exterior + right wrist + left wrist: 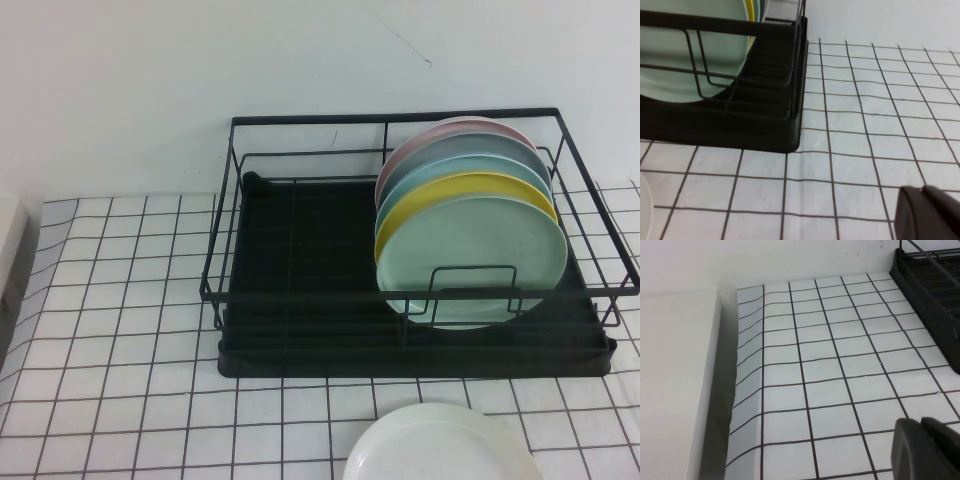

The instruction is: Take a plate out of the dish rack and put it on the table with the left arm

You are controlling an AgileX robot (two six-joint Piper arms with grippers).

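The pale mint-green plate point(470, 250) stands upright at the front of a row of plates in the right end of the black dish rack point(300, 290). It also shows in the right wrist view point(685, 55). Neither arm shows in the high view. My left gripper point(920, 422) is shut and empty over the gridded table point(825, 365), left of the rack's corner point(930, 285). My right gripper point(922, 190) is shut and empty over the table point(865, 115), right of the rack point(765, 125).
Behind the mint plate stand a yellow plate point(455, 190), bluer and pink ones. A white plate point(440, 445) lies on the table in front of the rack. A white wall is behind. A white block point(675, 380) borders the table's left edge.
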